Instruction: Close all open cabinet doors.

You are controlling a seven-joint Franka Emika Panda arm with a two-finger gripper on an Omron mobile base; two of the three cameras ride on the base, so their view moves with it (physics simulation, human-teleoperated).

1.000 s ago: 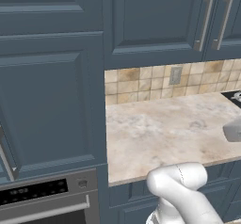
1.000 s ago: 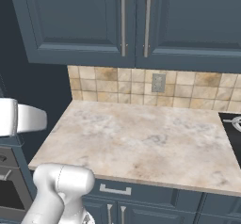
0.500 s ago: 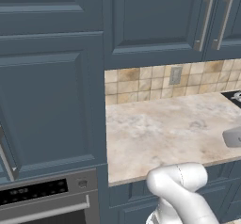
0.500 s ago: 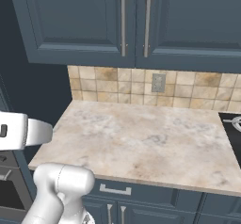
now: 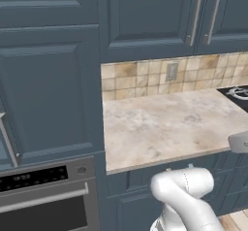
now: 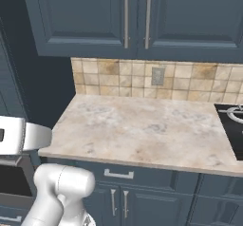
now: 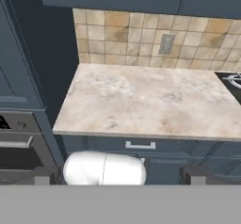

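**Kitchen counter bay: arm lowered, doors ahead found shut**

Left base view: a marble countertop [image 5: 164, 123] is seen below the upper cabinet doors [image 5: 145, 16], which sit flush and closed. The tall cabinet door [image 5: 48, 94] above the oven [image 5: 43, 196] also appears shut. At the far left edge a tilted bar handle [image 5: 8, 142] is noted. It may belong to a door standing ajar, but this cannot be confirmed.

Right base view: against the picture of a second ago, the arm [image 6: 19, 135] has been carried lower, while the scene itself has shifted upward in the frame. A move back from the counter is judged under way. The lower cabinet doors [image 6: 118, 203] are closed.

Hand view: the gripper [image 7: 122, 176] is held back from the counter front with its jaws apart and nothing between them. Open room is available to the left, bounded by the counter edge and the oven front.
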